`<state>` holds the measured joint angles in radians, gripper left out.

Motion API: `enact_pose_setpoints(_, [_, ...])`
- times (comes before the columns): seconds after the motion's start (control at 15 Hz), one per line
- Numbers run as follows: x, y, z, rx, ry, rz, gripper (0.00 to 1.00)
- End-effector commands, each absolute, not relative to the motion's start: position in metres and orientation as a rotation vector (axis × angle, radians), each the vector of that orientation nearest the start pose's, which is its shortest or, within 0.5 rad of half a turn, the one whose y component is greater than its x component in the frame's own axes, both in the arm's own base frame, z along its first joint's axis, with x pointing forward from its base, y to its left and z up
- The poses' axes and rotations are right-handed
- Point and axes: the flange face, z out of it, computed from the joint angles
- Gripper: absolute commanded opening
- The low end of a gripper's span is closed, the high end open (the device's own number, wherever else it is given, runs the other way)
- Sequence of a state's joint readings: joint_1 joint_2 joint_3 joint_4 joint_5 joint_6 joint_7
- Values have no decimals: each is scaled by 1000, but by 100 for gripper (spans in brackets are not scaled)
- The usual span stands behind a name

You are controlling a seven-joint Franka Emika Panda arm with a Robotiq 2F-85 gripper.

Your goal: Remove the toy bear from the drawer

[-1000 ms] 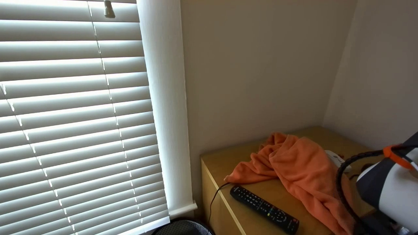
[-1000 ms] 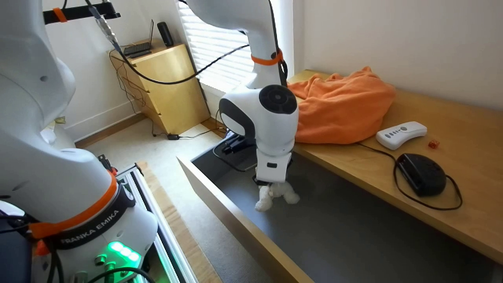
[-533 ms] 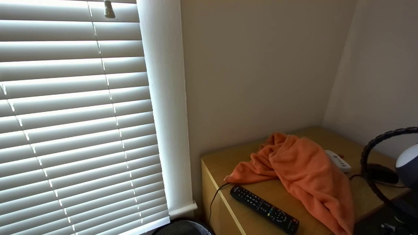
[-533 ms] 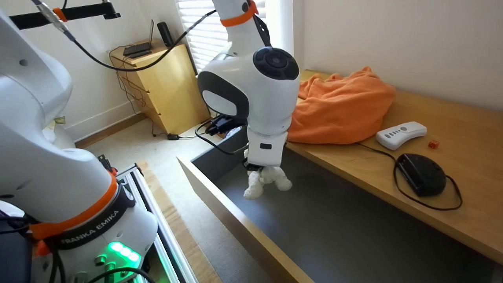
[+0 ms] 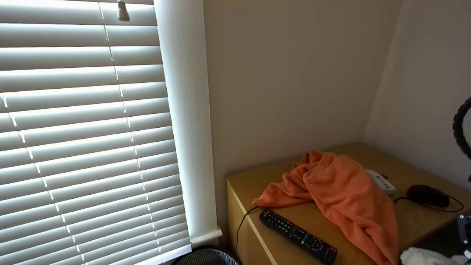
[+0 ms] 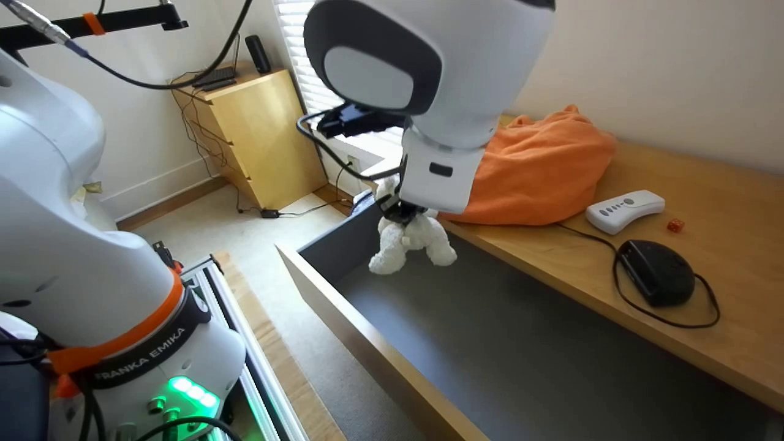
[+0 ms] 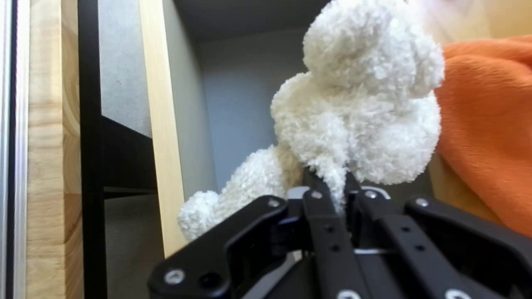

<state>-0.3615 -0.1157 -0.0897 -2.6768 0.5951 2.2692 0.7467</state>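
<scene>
The arm (image 6: 46, 165) stands at left in an exterior view, its wrist (image 6: 442, 174) slightly tilted at upper centre; the gripper (image 7: 331, 182) (lower centre in the wrist view) has fingers (image 7: 328, 238) nearly together.

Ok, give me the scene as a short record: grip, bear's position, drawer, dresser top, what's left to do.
Grip: end effector shut on bear
Position: bear hanging over drawer; can't tell if fully clear
Drawer: open
Dresser top: cloth, black remote, white remote, die, corded black device
Left to do: bear not yet set down outside drawer
</scene>
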Motion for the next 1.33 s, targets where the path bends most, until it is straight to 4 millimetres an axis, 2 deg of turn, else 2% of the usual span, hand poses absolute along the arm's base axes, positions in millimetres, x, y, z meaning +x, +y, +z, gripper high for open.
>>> enact_pose_setpoints(0.0, [362,-179,319,-1690,2034,429,3])
enact_pose_setpoints(0.2, [389,-210,353,-1518,2087,245,3])
enact_pose_setpoints(0.33, [408,-223,363,-1433,2089,136,3])
enact_pose_setpoints(0.47, [429,-231,365,-1363,2082,4,3])
enact_pose_setpoints(0.6, [454,-238,357,-1281,2106,-106,3])
enact_pose_setpoints(0.87, [498,-258,334,-1079,2163,-208,3])
enact_pose_setpoints(1.07, [524,-287,322,-941,2190,-272,3])
enact_pose_setpoints(1.27, [540,-321,315,-831,2211,-328,3])
